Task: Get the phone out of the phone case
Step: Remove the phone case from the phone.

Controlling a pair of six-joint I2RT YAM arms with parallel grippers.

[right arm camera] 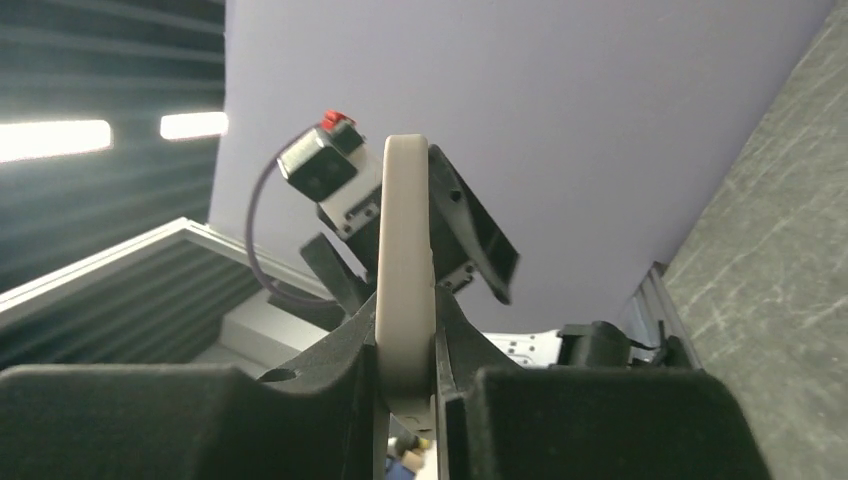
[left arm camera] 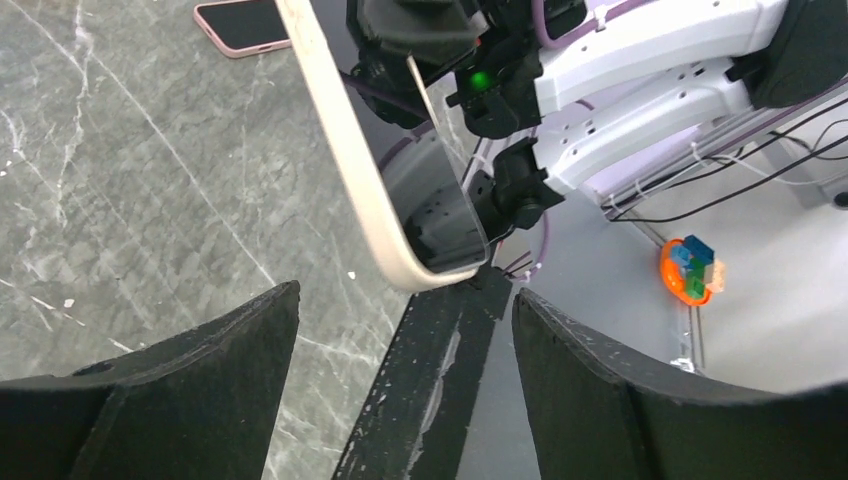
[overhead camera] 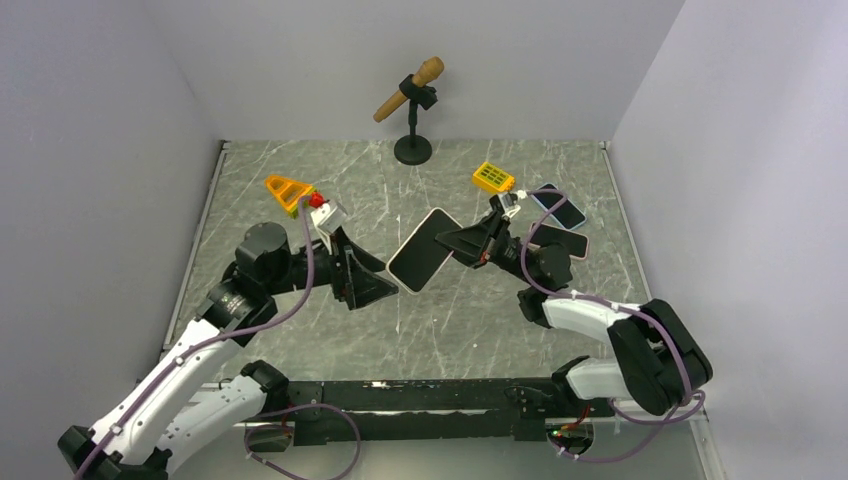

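Grey marble-patterned worktop (overhead camera: 450, 325), pale walls on three sides. Left arm (overhead camera: 180, 375), white and black, reaches in from the near left; right arm (overhead camera: 640, 345) folds in from the near right. The two meet over mid-worktop. Brown microphone on a black round-based stand (overhead camera: 410, 90) at the far edge, upright, head tilted. Cream-rimmed phone case with a dark glossy face (overhead camera: 425, 250) is up off the worktop, slanted, between the two tools. Right tool (overhead camera: 464, 243) is clamped on the case's upper-right side; its wrist view shows both black fingers (right arm camera: 300, 400) pressed to the cream rim, seen edge-on. Left tool (overhead camera: 387, 285) has its jaws spread wide, gripping nothing. The case's lower corner hangs just ahead of the gap between them; cannot tell whether it touches. Whether the phone has come loose inside the case: cannot tell. Two more phones lie flat at the right, close together: a blue-edged one (overhead camera: 558, 208) farther back, a pink-edged one (overhead camera: 562, 241) nearer. Yellow-orange triangular piece (overhead camera: 287, 190) far left; yellow gridded square (overhead camera: 493, 177) right of centre. Small orange toy with blue and green blocks (left arm camera: 690, 268) beyond the worktop's near edge.
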